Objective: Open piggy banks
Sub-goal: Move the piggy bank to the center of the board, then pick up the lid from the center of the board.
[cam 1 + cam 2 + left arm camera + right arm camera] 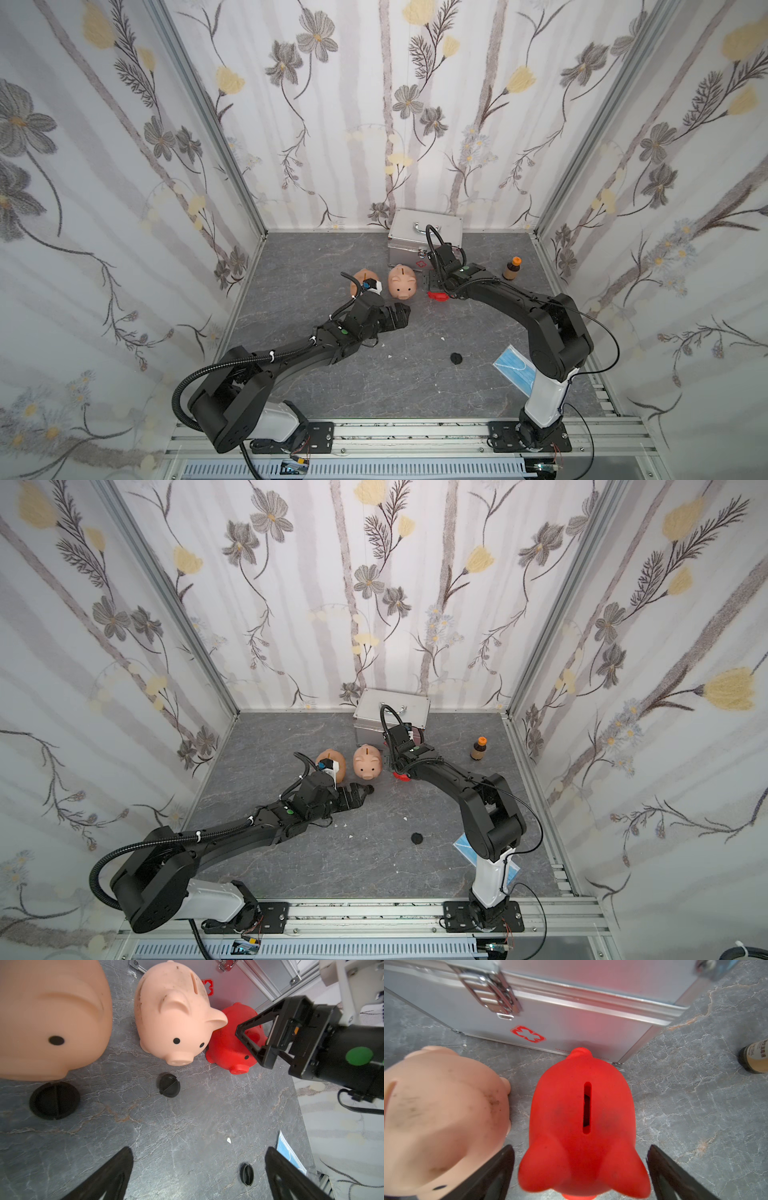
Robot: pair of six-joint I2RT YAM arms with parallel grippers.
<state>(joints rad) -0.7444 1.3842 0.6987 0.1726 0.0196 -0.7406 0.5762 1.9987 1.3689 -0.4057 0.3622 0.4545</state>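
Note:
Three piggy banks stand in a row in front of the silver case. The left peach pig [362,279] [52,1018] is partly hidden by my left wrist, and the middle peach pig [402,283] [176,1020] faces forward. The red pig [581,1122] [228,1049] stands upright with its coin slot up. My right gripper [580,1147] [434,289] is open and straddles the red pig's head, with a gap on each side. My left gripper [198,1153] [401,316] is open over bare table. Three black plugs lie loose on the table: one [54,1100], another [169,1085] and a third [247,1174] [456,358].
The silver case [424,241] [571,1012] stands against the back wall, right behind the red pig. A brown bottle [512,269] stands to the right of it. A blue face mask [513,370] lies by the right arm's base. Small white scraps [228,1140] dot the grey table.

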